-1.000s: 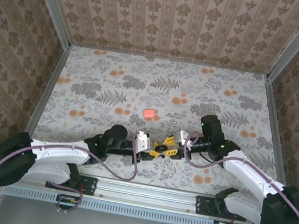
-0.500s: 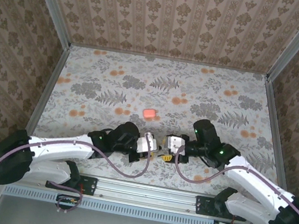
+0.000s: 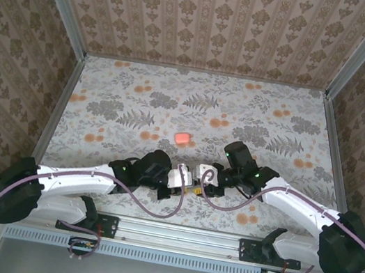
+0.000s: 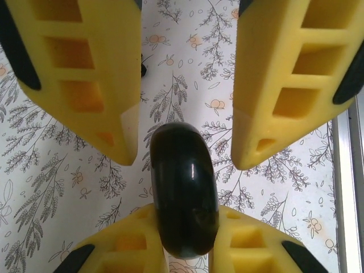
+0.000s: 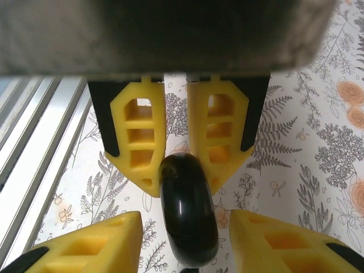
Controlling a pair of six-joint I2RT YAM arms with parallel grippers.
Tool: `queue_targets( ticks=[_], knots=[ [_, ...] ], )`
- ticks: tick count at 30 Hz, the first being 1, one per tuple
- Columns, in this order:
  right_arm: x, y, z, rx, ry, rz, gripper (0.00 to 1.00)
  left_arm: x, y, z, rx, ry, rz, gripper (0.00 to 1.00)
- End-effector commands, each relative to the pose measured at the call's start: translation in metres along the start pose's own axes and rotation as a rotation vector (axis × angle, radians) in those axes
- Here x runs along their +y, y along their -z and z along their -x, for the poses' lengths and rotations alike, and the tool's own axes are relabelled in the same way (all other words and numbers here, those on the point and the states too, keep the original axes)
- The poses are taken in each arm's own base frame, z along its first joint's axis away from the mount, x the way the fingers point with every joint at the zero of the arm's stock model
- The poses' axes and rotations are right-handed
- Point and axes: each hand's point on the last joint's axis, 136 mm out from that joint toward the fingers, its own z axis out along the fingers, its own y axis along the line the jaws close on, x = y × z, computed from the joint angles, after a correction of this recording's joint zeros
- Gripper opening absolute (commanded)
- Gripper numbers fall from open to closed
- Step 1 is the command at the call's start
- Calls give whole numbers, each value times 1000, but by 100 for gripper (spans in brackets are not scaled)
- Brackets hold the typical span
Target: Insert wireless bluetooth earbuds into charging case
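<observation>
At the near edge of the flowered worktop [image 3: 278, 118], just beyond the metal rail [image 3: 179, 237], the two arms meet tip to tip.

The left fingers [image 3: 183, 179] are clamped tight on a glossy black rounded piece [image 4: 183, 187]. They pinch one end of it from both sides, and its narrow edge faces the left wrist camera. It may be a shut charging case seen edge-on or a black earbud; I cannot tell which. Its surface reads as one smooth shell, and anything inside it is hidden.

The right fingers [image 3: 196, 176] come in from the opposite side and stand partly open. One sits on each side of the free end of the black piece. A thin strip of worktop pattern shows between each of them and the black shell, so they straddle it without touching and hold nothing.

Farther out, near the middle of the worktop, a small salmon-pink thing [image 3: 182, 138] lies by itself, well apart from both sets of fingers. It is too small here to tell whether it is a case or an earbud, or whether it is open or shut.
</observation>
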Motion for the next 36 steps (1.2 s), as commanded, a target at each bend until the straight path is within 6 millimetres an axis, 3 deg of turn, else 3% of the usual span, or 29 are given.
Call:
queue_targets(
  ticks=[1,10,14,16,20,22,28,36],
  knots=[
    [-3,0,16,-45,49,18,42,-4,0,14,-37,-30,-21,15],
    [-3,-2,12,-25,45,30,37,-1,5,23,-111,-29,6,16],
    [-5,2,14,-26,52,29,20,2,8,25,-134,-27,21,17],
    [-7,7,18,-55,55,19,14,3,8,24,-140,-23,32,23],
    [-13,25,32,-183,40,-29,13,8,14,27,-219,-19,67,45],
    [-16,36,37,-252,25,-62,14,12,21,34,-310,-26,90,50],
    [-15,62,47,-389,5,-142,14,14,43,56,-497,-54,91,50],
    [-5,68,57,-463,6,-105,15,8,49,73,-552,-110,56,52]
  ],
)
